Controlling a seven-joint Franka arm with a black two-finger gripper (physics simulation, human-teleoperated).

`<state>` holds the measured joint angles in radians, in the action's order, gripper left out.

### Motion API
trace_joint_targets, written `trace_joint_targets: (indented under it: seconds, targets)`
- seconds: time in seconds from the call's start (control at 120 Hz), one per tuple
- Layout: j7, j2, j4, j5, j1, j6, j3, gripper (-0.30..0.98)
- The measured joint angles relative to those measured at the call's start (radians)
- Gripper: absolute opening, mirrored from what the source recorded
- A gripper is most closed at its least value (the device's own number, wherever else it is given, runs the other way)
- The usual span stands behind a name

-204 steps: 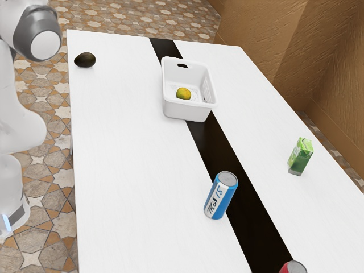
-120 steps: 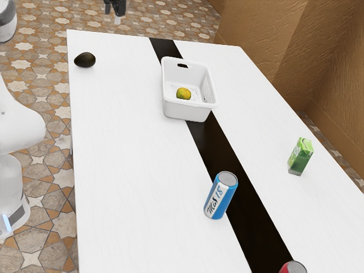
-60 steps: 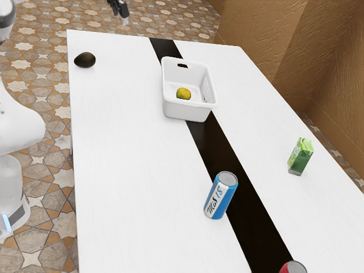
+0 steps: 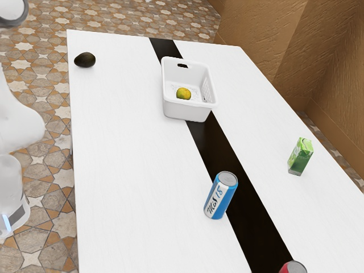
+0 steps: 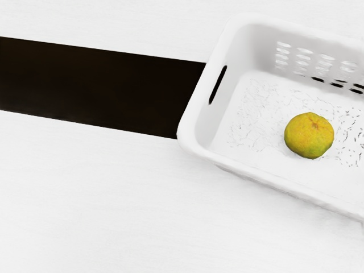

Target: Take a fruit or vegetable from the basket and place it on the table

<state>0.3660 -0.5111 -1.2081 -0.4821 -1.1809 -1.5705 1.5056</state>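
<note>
On the counter (image 4: 131, 170) stands the basket (image 4: 186, 111). I can't tell whether my claw is clenched or released; I'd want it spread, then lowered straight inside the basket, clear of its walls. The yellow-green fruit (image 5: 309, 135) rests on the basket's floor; I should pinch its middle gently.

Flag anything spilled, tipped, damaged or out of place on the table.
Nothing clearly wrong. The white basket is upright with the yellow-green fruit inside; the blue can and green carton stand. The dark avocado-like fruit lies near the table edge. No spill or damage seen.
</note>
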Motion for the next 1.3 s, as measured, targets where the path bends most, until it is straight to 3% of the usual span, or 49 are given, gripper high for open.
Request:
trace_joint_targets:
  seconds: [0.142,0.233,0.4,0.525,0.642,0.783,1.017,1.3]
  targets:
    - [0.018,-0.284,0.027,-0.143,-0.125,-0.075,0.077,0.66]
    - [0.03,-0.407,0.026,-0.184,-0.184,-0.194,0.13,0.66]
    - [0.045,-0.454,-0.031,-0.145,-0.196,-0.411,0.19,0.66]
    - [0.055,-0.445,-0.002,-0.103,-0.356,-0.511,0.237,0.66]
    - [0.062,-0.42,0.001,-0.089,-0.438,-0.562,0.308,0.66]
    - [0.068,-0.35,0.011,-0.094,-0.493,-0.472,0.386,0.66]
    - [0.048,-0.224,0.0,-0.199,-0.582,-0.218,0.415,0.66]
    - [0.008,-0.221,-0.063,-0.212,-0.675,-0.204,0.481,0.66]
